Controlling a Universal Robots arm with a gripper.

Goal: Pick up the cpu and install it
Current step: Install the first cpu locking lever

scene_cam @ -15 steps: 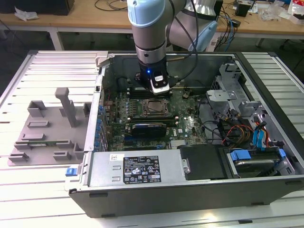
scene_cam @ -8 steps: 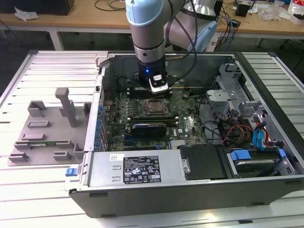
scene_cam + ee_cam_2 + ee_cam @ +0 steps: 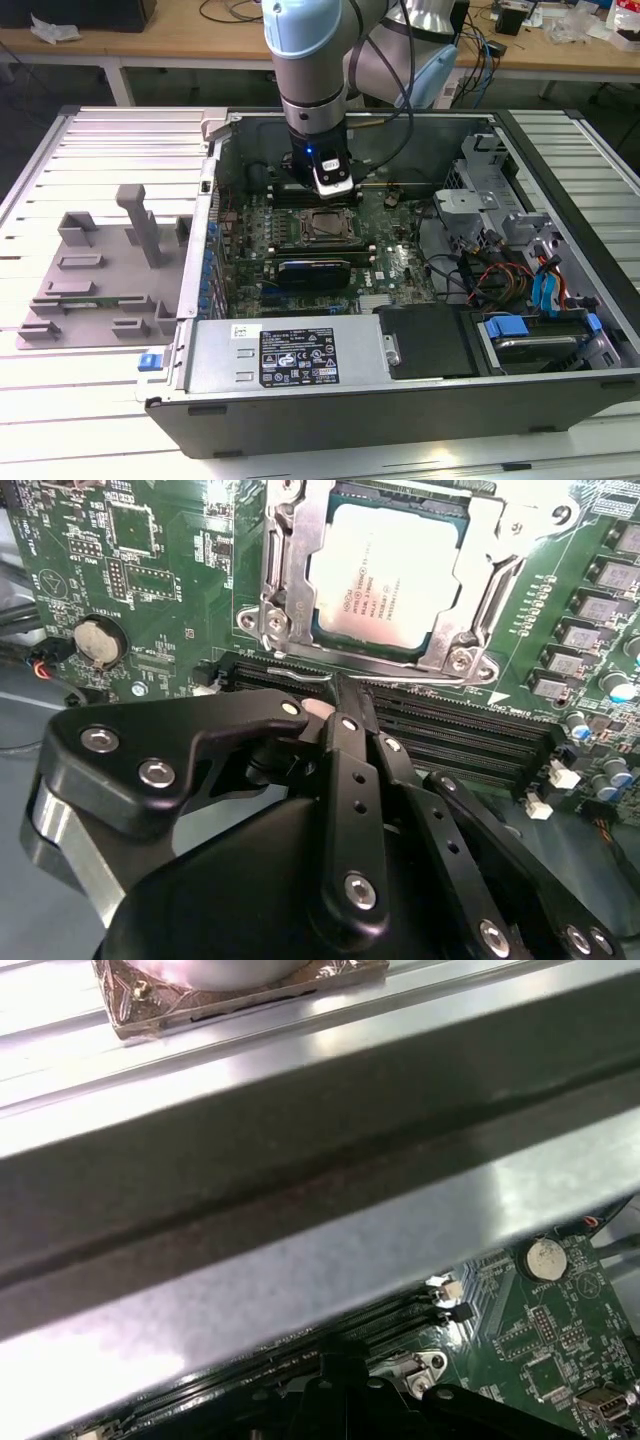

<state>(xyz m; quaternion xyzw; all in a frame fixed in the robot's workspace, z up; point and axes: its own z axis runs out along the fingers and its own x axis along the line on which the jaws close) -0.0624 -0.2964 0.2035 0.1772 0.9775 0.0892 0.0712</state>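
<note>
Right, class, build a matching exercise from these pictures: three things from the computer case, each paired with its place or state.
Things:
1. cpu
2. gripper
3. coin battery

Descriptions:
A. round, silvery, set in the green board
B. lying in the socket frame
C. black, above the memory slots, beside the socket

Pairs: 1-B, 2-C, 3-A

I look into an open computer case (image 3: 400, 400) on a slatted white surface (image 3: 100, 140). Centre of the exterior view: green motherboard (image 3: 400, 270). Lower right: blue-tabbed drive bay (image 3: 530, 335). Left: grey slotted fixture (image 3: 100, 270). Second wrist view, left: coin battery (image 3: 97, 640); right: black memory slots (image 3: 460, 735). Background: wooden workbench (image 3: 200, 40).
</note>
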